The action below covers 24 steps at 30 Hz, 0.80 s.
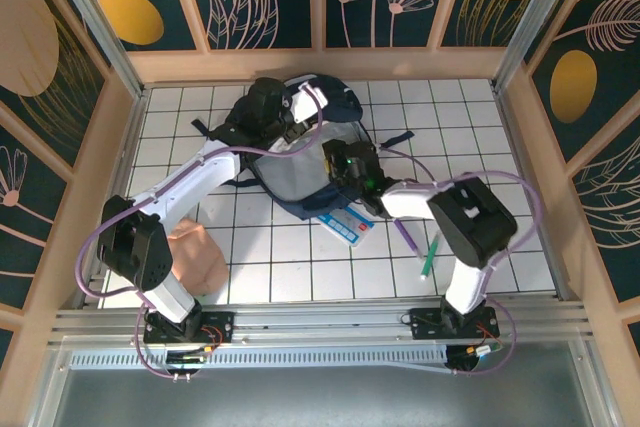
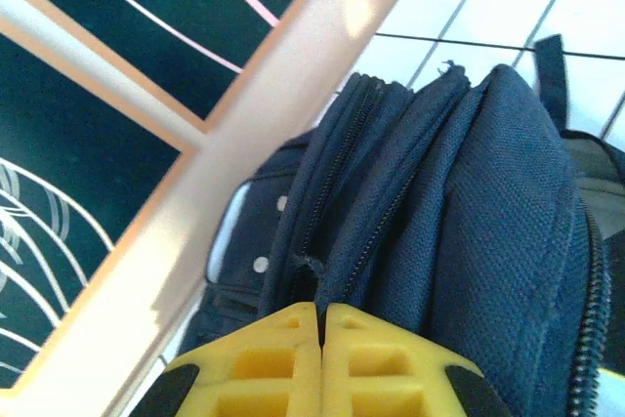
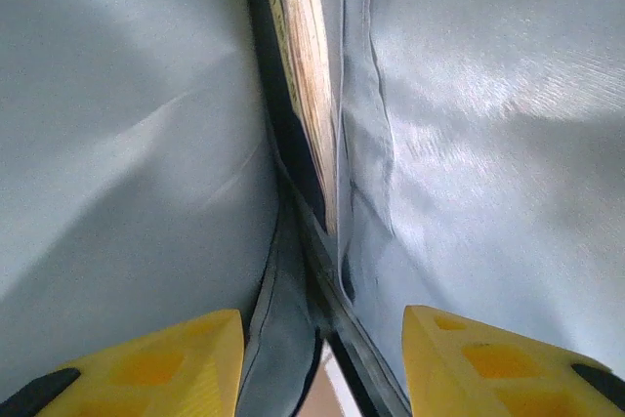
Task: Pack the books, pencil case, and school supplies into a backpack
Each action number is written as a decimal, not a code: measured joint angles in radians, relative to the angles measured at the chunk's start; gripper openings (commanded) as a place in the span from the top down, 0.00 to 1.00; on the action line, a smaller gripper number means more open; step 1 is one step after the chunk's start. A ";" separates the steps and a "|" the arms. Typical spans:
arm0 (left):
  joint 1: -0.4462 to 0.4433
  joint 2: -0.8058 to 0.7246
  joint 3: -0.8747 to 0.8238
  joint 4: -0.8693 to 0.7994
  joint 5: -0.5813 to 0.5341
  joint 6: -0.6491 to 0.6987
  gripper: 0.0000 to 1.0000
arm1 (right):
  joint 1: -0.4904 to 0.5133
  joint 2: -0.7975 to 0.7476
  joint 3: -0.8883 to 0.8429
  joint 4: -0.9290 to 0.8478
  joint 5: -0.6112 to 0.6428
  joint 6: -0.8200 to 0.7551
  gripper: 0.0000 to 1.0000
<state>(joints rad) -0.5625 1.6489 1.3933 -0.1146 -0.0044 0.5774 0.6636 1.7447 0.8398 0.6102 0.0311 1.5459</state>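
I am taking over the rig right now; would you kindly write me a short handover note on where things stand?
Left gripper: shut, pinching the backpack fabric by the zipper.
Right gripper: open, inside the backpack against the grey lining.
Done: one book stands edge-on inside.
To do: the purple pen and green pen lie on the tiled floor. A light blue flat item sits at the backpack's near edge. A peach soft item, possibly the pencil case, lies by the left arm.
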 measured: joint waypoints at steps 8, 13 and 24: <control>0.000 -0.069 -0.172 0.008 0.130 0.005 1.00 | -0.096 -0.460 -0.077 -0.301 -0.022 -0.459 0.53; 0.002 -0.072 -0.225 0.006 0.248 -0.028 1.00 | -0.150 -0.526 -0.055 -0.488 -0.151 -0.812 0.52; 0.014 -0.073 -0.302 0.008 0.450 -0.233 0.85 | -0.201 -0.365 0.087 -0.827 -0.391 -1.280 0.51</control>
<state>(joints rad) -0.5484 1.5757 1.0912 -0.1066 0.4458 0.3439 0.4622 1.3800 0.9264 -0.2169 -0.3595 0.2661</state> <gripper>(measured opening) 0.145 0.484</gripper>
